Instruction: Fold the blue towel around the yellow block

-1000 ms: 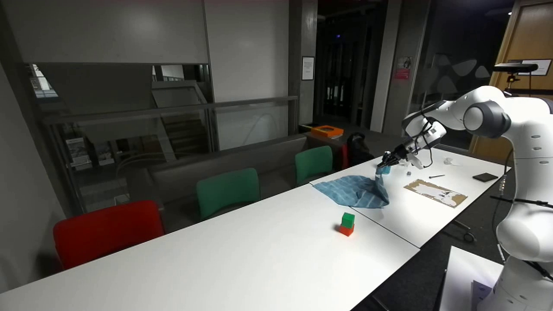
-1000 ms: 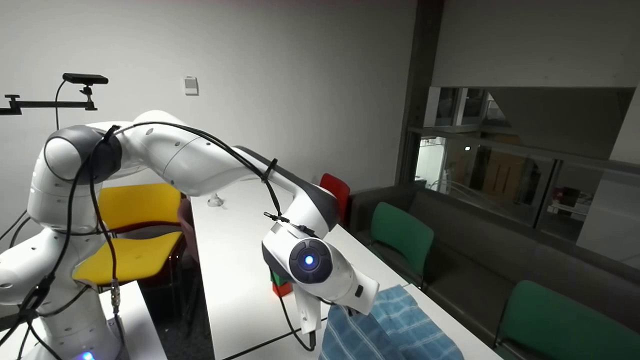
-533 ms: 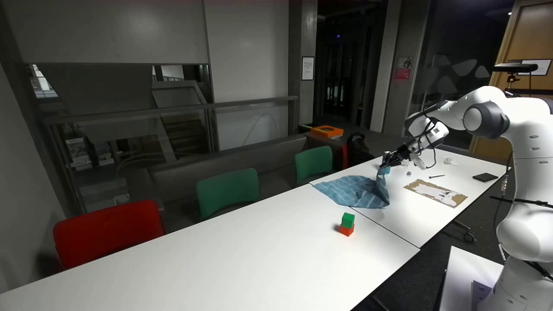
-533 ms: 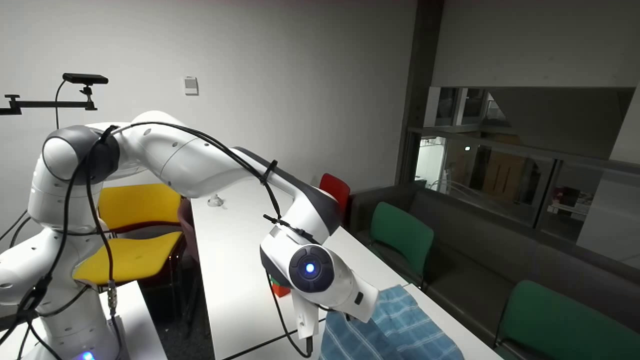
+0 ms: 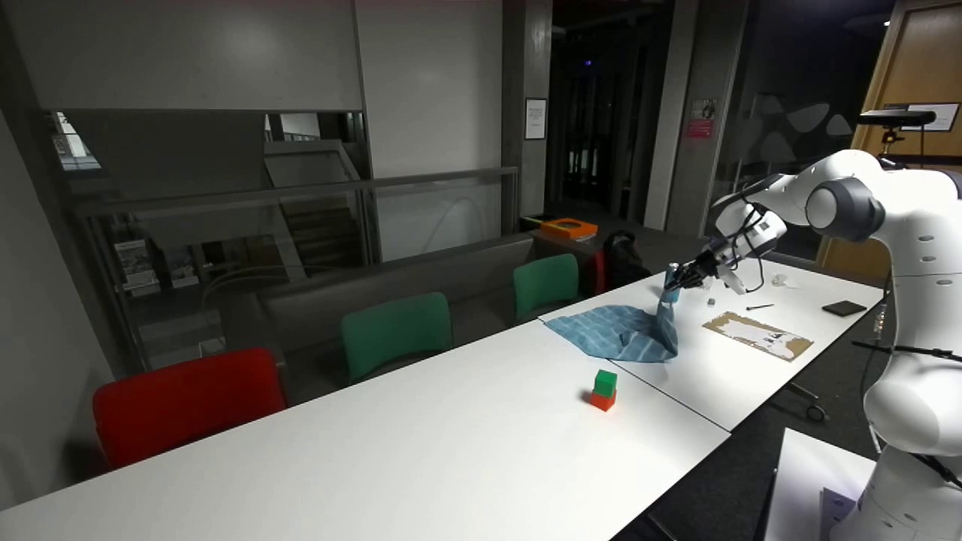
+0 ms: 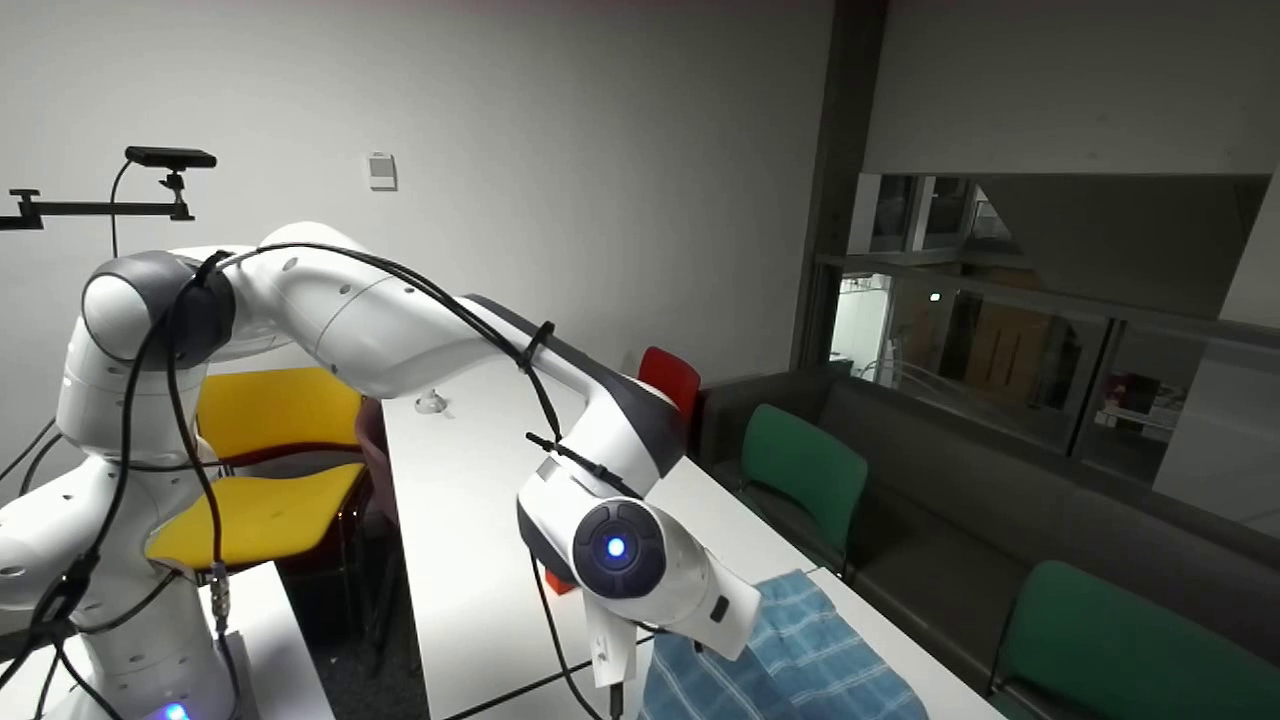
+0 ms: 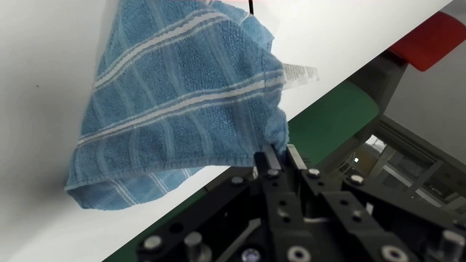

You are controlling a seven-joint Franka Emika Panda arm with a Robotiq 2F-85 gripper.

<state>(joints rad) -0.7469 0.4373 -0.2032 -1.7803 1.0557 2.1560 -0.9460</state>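
The blue towel (image 5: 612, 332), striped with white, lies wrinkled across the seam of the table, one corner pulled up off the surface. My gripper (image 7: 282, 151) is shut on that raised corner; bunched cloth shows between its fingertips in the wrist view. From there the towel (image 7: 182, 98) hangs in a slanting sheet. In an exterior view the gripper (image 5: 669, 288) sits above the towel's far right end. Much of the towel (image 6: 800, 650) also shows beside the wrist in an exterior view, where the arm covers the fingers. The yellow block is hidden or out of view.
A green block (image 5: 606, 382) rests on a red block (image 5: 603, 400) nearer the camera. Right of the towel lie a torn brown-and-white board (image 5: 759, 335), a small grey cube (image 5: 711, 302) and a dark flat square (image 5: 844, 308). A light-blue upright object (image 5: 672, 276) stands behind the gripper.
My gripper has shifted slightly to the right in an exterior view, drawing the raised towel corner along. The towel's flat part has stayed put. The arm now hides the green block in an exterior view.
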